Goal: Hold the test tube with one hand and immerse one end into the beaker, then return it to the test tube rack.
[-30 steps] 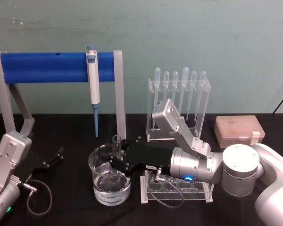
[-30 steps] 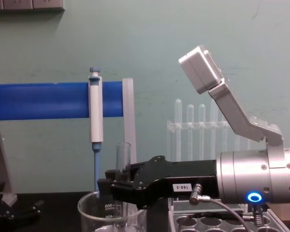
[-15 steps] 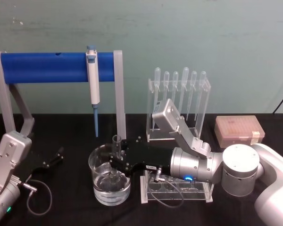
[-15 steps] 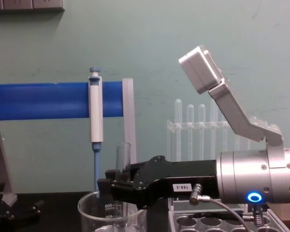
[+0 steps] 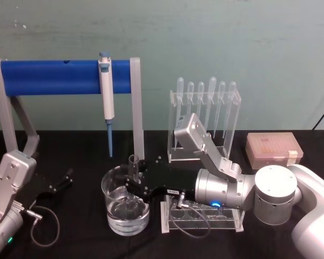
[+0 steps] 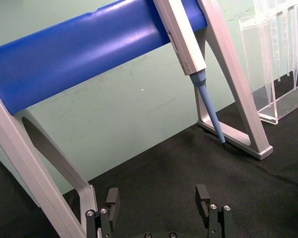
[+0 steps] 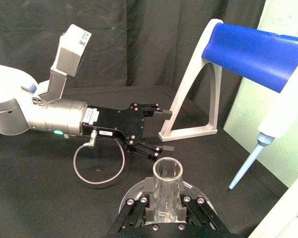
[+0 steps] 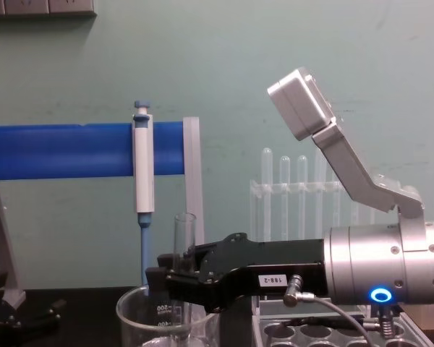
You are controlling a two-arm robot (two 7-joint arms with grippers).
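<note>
Right gripper clamps the test tube upright in the beaker, the tube's lower end inside the glass and its open rim above the grip. The clear rack stands just beside the beaker. Left gripper rests low on the robot's left over the table, jaws apart

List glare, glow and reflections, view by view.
Head view: highlights streak the water in the beaker, where the right tool holds the test tube. Chest view: the wrist's blue ring light glows. Right wrist view: the tube's rim glints. Left wrist view: sheen along the blue bar beyond the open left tool.
</note>
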